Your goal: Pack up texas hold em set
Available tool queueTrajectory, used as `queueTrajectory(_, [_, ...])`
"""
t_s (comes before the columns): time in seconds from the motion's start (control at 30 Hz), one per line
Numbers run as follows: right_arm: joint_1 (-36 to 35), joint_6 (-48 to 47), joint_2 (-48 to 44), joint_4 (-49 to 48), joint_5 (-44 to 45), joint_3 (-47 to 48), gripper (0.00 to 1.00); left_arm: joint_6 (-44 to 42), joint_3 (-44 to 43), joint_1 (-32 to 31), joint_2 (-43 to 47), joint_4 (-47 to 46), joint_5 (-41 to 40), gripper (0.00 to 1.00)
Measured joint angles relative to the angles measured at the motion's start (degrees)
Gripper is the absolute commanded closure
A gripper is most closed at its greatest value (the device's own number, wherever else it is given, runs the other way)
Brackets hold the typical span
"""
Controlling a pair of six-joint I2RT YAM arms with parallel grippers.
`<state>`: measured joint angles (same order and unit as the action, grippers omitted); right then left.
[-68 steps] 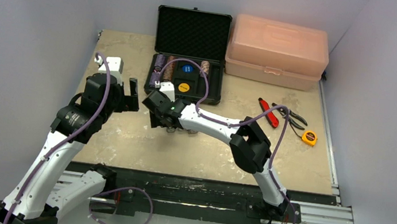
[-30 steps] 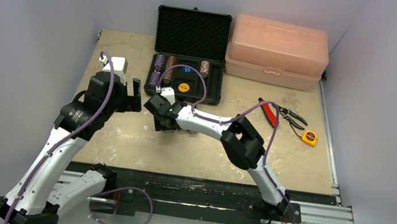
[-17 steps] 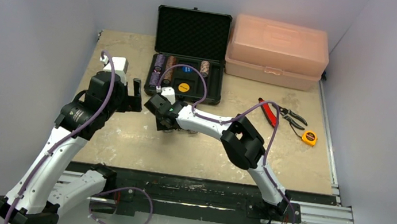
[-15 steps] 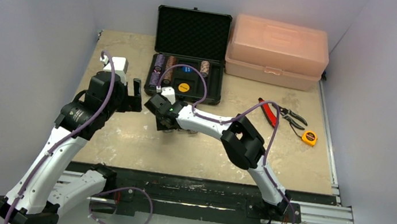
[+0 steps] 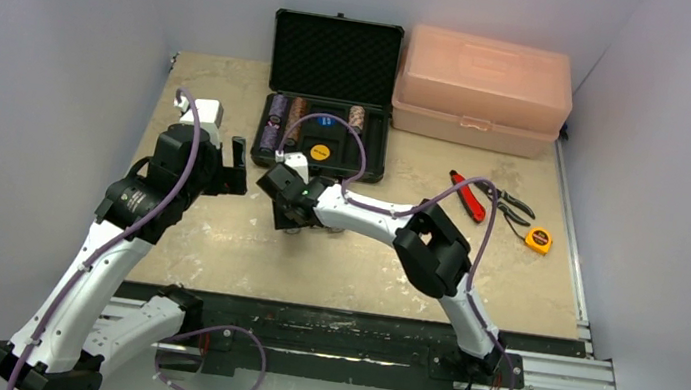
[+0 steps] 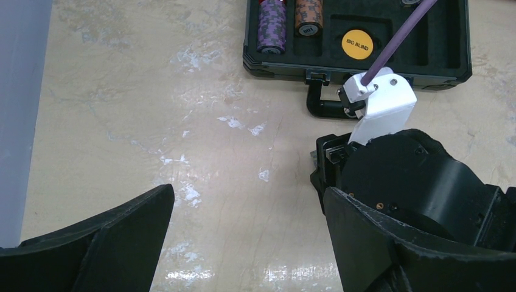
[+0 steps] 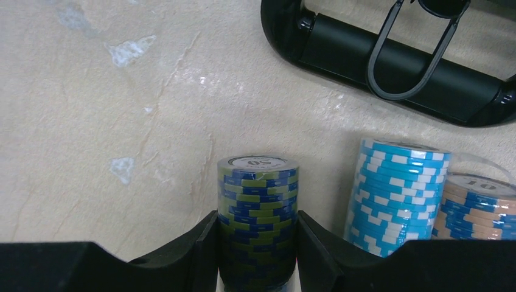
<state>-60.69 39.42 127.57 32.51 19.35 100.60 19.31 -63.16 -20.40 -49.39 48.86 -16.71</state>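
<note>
Packing partway done: right claw (image 7: 257,243) clenches green-and-blue poker-chip stack (image 7: 258,207) on marbled tabletop (image 7: 91,121) beside open black foam-lined case (image 5: 336,53) with slotted stacks (image 6: 272,27); light-blue stack (image 7: 398,188) and orange stack (image 7: 477,207) wait outside; left claw (image 6: 246,213) gapes empty.

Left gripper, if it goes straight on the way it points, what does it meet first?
Likely the bare table just ahead, then the near left corner of the black case; depth is unclear.
</note>
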Motion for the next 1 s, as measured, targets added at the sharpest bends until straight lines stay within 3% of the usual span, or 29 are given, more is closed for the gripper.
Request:
queueTrajectory(0.73, [0.5,-1.55,-11.17,-2.05,-0.81,-1.73,1.0,0.0,0.0,0.0,-0.17,0.0,-0.04,0.07])
queueTrajectory(1.0, [5.07,-3.48,-11.8,-1.66,-0.83,-1.7,1.0,-0.44,0.0,0.0,-0.17,-0.02,-0.07,0.05])
